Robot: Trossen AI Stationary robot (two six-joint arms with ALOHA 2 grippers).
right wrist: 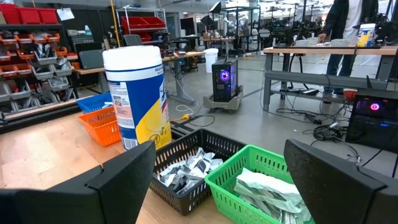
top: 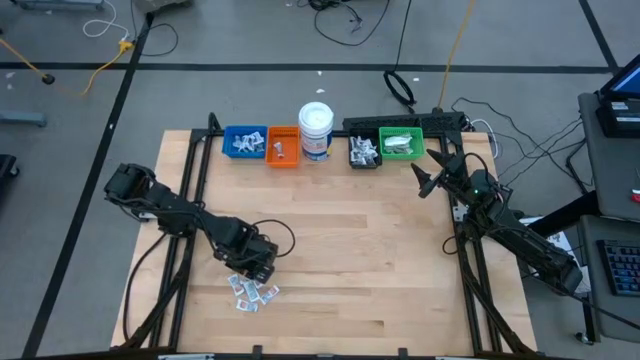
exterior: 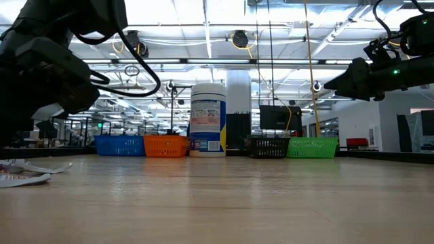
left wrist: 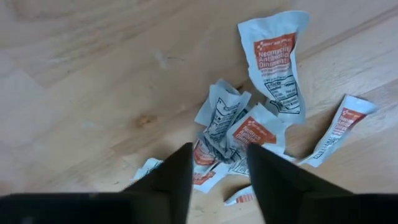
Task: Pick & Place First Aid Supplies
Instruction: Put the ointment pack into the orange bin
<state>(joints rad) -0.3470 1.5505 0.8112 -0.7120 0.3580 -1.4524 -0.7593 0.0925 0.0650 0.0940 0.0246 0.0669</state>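
Along the counter's (top: pixel 340 240) far edge, my blue (top: pixel 243 142), orange (top: pixel 283 148), black (top: pixel 364 153) and green plastic bins (top: pixel 402 144) hold packets. Left fingers (left wrist: pixel 180 180) narrowly straddle white wrapped packets (left wrist: pixel 239 134) at the near edge; right fingers (right wrist: pixel 124 180) gape wide.

Left claw (left wrist: pixel 217 177) low, fingers partly apart; right claw (right wrist: pixel 217 180) raised, spread wide.

Far across the wooden table (top: pixel 400 250) from my hand: blue bin (top: pixel 243 142), orange bin (top: pixel 283 147), white jar (top: pixel 316 130) with blue label standing upright, black bin (top: pixel 363 152), green bin (top: pixel 402 144), all in one row.
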